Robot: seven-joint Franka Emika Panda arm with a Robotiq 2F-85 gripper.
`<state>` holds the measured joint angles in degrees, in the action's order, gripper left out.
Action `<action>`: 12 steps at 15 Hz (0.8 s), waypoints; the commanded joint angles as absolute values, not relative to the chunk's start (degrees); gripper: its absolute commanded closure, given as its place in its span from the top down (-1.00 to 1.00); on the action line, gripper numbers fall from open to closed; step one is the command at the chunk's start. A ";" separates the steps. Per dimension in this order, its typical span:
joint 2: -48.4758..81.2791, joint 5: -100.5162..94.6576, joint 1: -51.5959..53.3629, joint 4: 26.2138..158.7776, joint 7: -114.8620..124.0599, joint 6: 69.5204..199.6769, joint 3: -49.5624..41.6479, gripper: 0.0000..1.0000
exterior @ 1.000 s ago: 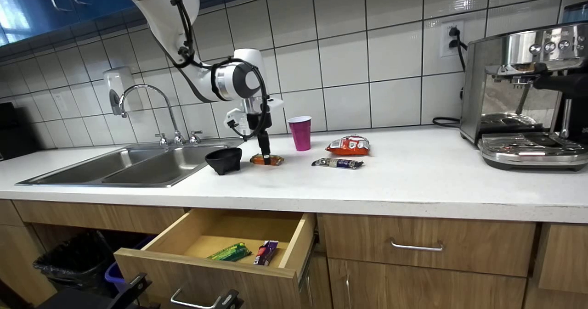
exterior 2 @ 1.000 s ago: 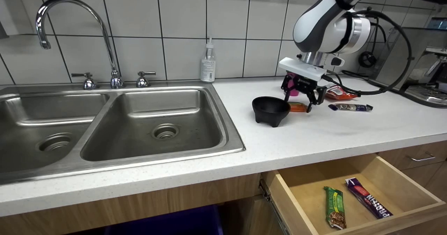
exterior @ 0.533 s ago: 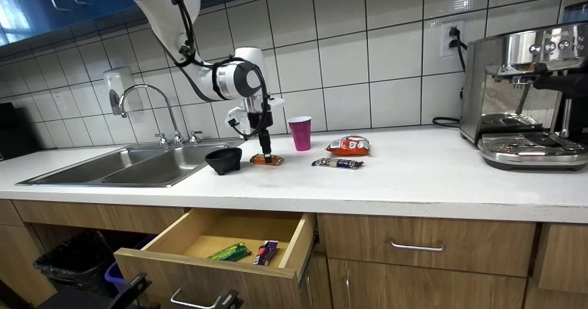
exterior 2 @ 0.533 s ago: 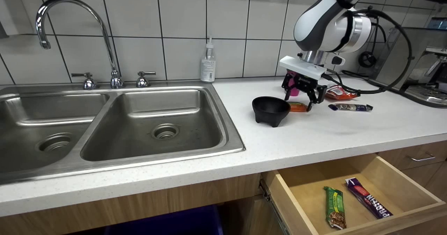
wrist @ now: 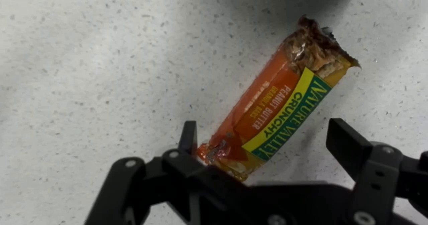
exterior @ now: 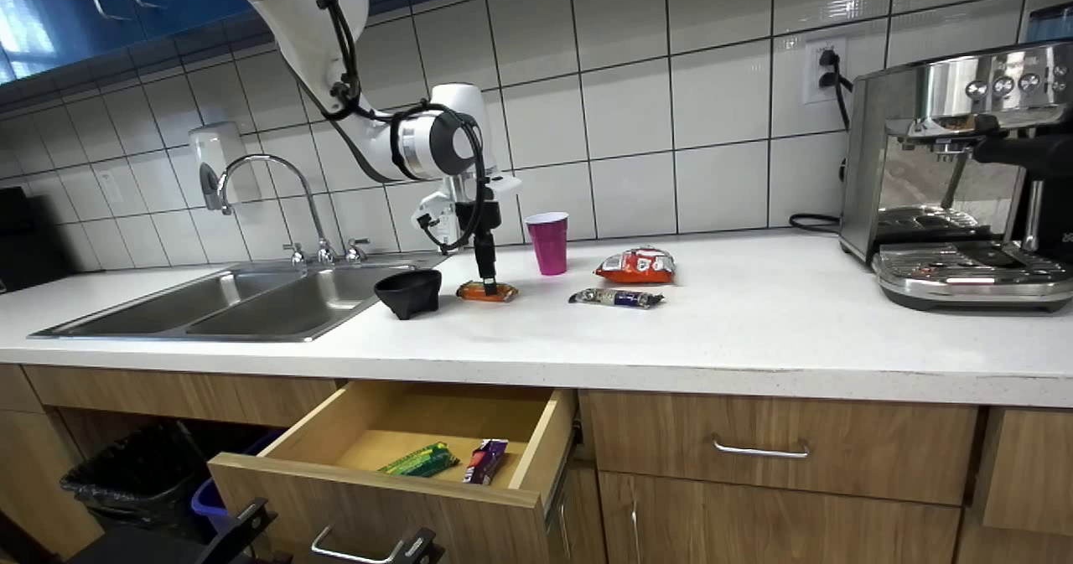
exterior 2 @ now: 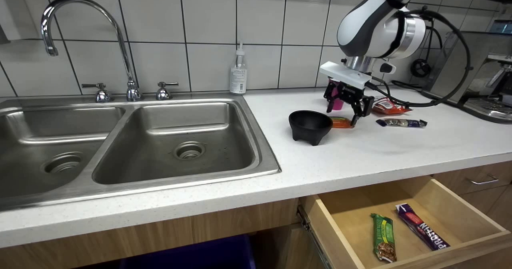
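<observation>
An orange granola bar (wrist: 267, 108) with a green and yellow label lies flat and slanted on the white counter in the wrist view. My gripper (wrist: 264, 138) stands open above it, one finger (wrist: 189, 136) close to the bar's lower end and the other well off its right side. Whether that nearer finger touches the wrapper I cannot tell. In both exterior views the gripper (exterior 2: 341, 116) points down over the bar (exterior: 505, 292), and nothing is held. Right beside the bar stands a black footed bowl (exterior 2: 310, 127), which hides part of it from that side.
A pink cup (exterior: 549, 244) stands behind the gripper. Farther along lie a silver-blue wrapped bar (exterior: 618, 297) and a red snack bag (exterior: 635, 266), then a coffee machine (exterior: 964, 170). Below, a pulled-out drawer (exterior: 369, 484) holds green and purple bars. A sink (exterior 2: 266, 149) adjoins the bowl.
My gripper has turned slightly and its fingertips have risen a little above the counter. The jaws stayed open, and the bar and the other objects have not moved.
</observation>
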<state>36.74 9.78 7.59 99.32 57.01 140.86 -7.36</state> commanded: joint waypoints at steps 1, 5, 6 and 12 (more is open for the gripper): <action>38.37 9.85 7.09 96.34 59.66 139.35 -6.87 1.00; 39.51 9.70 7.08 95.12 60.46 139.08 -6.87 1.00; 39.72 9.70 7.07 94.89 60.49 139.03 -6.86 1.00; 40.81 9.77 6.93 93.66 60.45 138.80 -6.76 0.93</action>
